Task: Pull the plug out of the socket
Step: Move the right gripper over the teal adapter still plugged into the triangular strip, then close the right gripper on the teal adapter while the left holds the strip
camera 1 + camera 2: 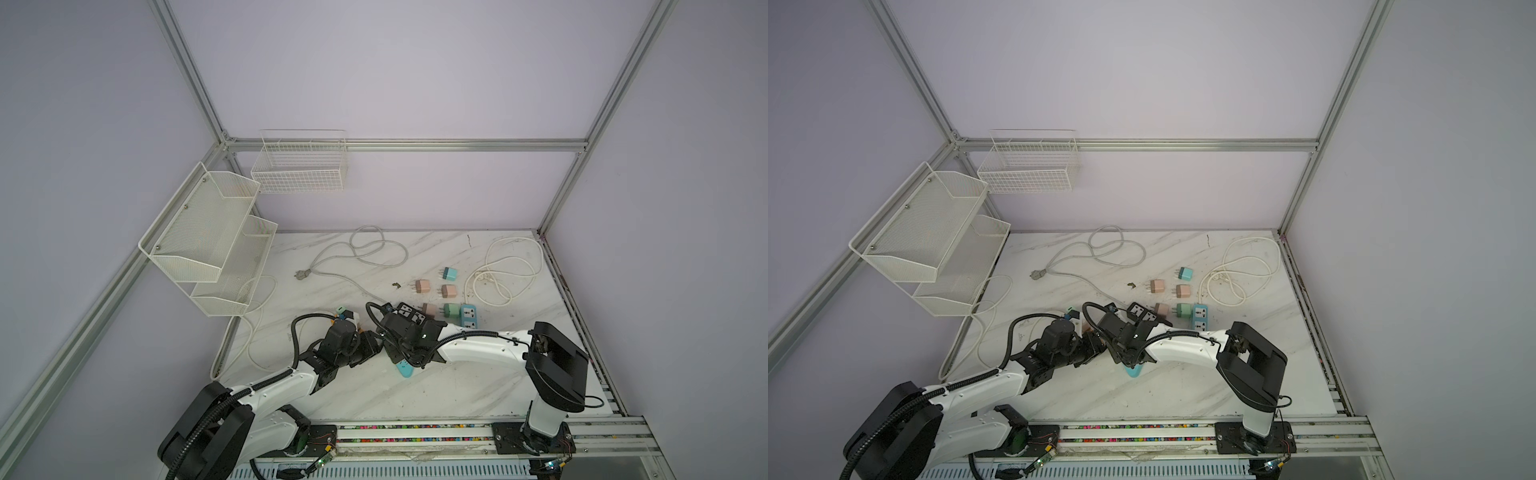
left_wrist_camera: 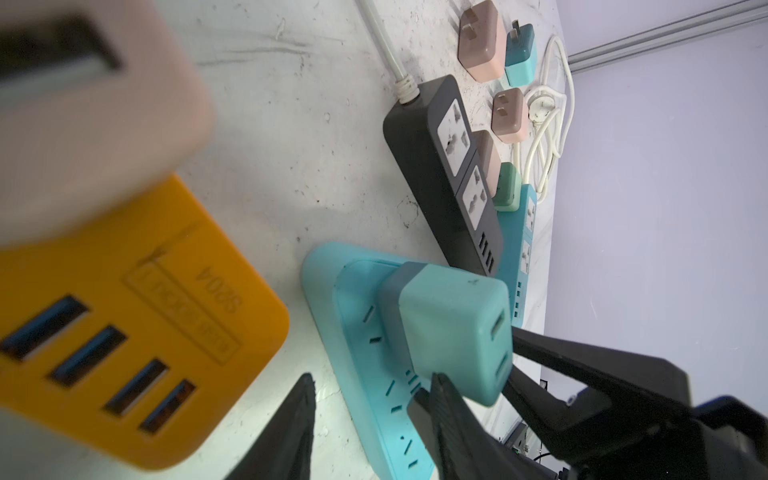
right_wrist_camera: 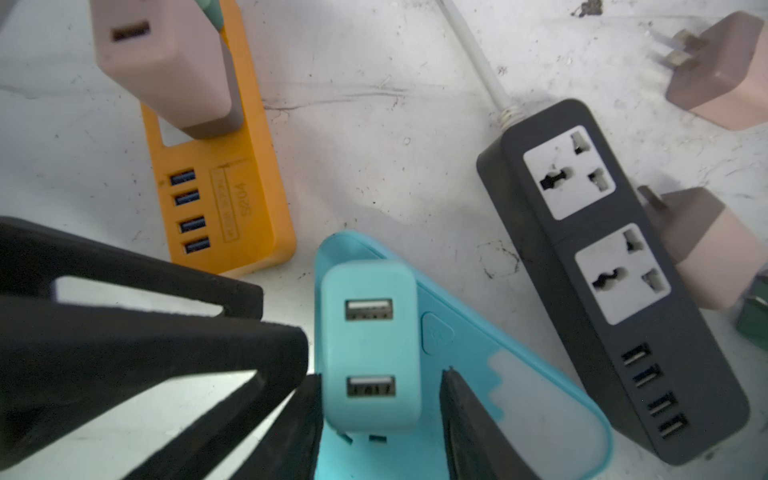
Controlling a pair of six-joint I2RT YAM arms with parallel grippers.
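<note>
**Two robot arms close in on a plug.** A teal plug [image 3: 370, 349] stands plugged into a light-blue power strip [image 3: 519, 395] that lies flat on a marble tabletop [image 1: 415, 399]. The plug's two USB ports face the right wrist camera.

The right gripper [image 3: 380, 374] straddles the plug. One finger [image 3: 305, 415] sits against or just beside one flank. The other finger [image 3: 469, 424] stands off the opposite flank, with a sliver of the strip showing between. Its jaws are parted and not clamped on the plug.

The left gripper [image 2: 370, 376] comes at the strip from the left arm's side, its jaws also apart. One finger [image 2: 440, 415] crosses over the strip just beside the plug's base. The other [image 2: 291, 428] is over bare tabletop, clear of the strip's edge, and nothing is pinched between them.

In both top views the two wrists hide the plug. Only the strip's rounded end [image 1: 406, 370] [image 1: 1133, 372] shows beneath the grippers.

An orange power strip [image 3: 249, 208], with a pink plug [image 3: 166, 62] seated in it, lies near the light-blue strip on the left arm's side. A black power strip [image 3: 582, 270] lies near it on the opposite side, touching or all but touching.
</note>
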